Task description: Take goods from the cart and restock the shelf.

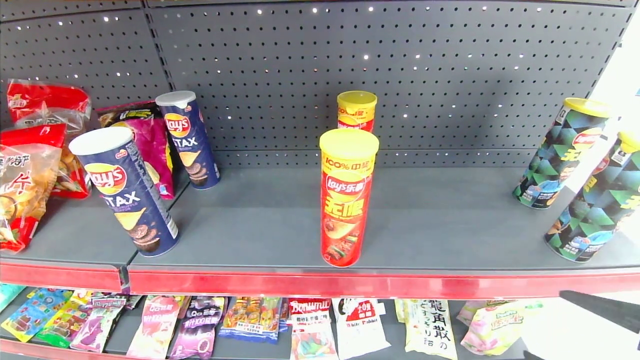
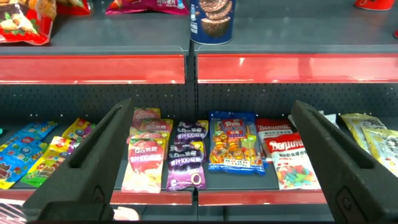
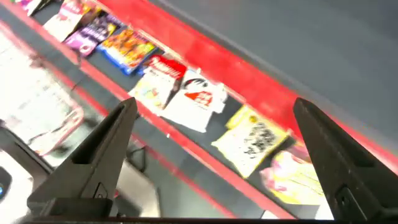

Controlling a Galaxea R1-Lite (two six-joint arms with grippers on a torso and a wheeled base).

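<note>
You have a partly stocked shelf (image 1: 425, 225) and nothing in hand. Take the front red can (image 1: 348, 200) as your mark: it stands upright at the front edge of the shelf, with a second red can (image 1: 356, 110) upright behind it by the back panel.

To the left of the red can stand two blue cans, one near the front (image 1: 125, 192) and one farther back (image 1: 189, 140). The snack bags (image 1: 30, 165) lie beyond them. To the right of the red can, well apart from it, stand two green-and-black cans (image 1: 562, 155). The shelf is bare on both sides of the red can, so I judge there is room for more stock and the job is far from finished.

Below the red can, the lower shelf packets (image 1: 310, 325) lie in a row.

Your left gripper (image 2: 211, 106) is below and to the left of the red can, facing that lower row. Its fingers are spread wide and hold nothing. Your right gripper (image 3: 214, 106) is below and to the right of the red can, and its fingers are also apart and empty.

Beneath the packets, the right wrist view has a pale wire frame (image 3: 43, 118). It may be the cart, but I cannot tell for sure. As I read it, your next step is to fetch another item from the cart and not to place one.
</note>
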